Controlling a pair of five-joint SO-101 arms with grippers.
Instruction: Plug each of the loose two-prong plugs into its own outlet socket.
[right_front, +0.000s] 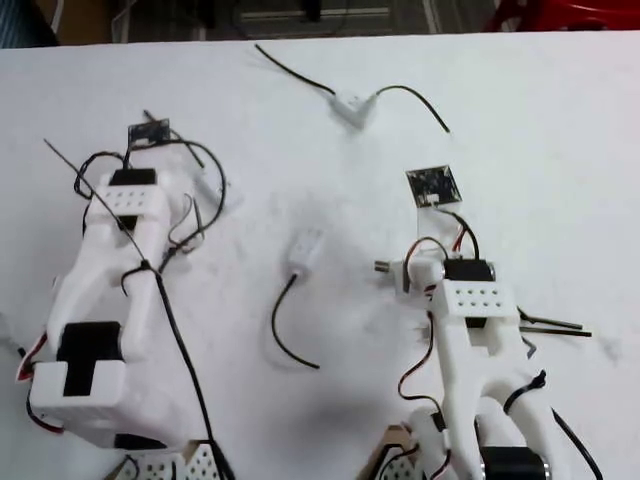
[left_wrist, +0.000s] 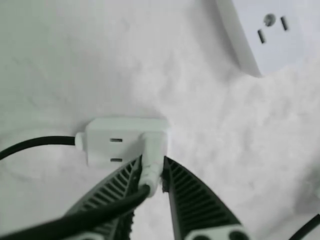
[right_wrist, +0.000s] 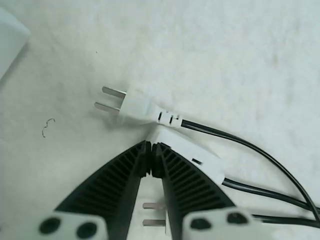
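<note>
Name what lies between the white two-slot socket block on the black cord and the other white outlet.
Nothing: the left wrist view shows bare white tabletop between the white socket block and the white outlet.

Bright, even overhead light, soft shadows

Prongs hidden, the plug in the left pincer meets the socket block; near that block, a second socket is cut off at the edge.
</note>
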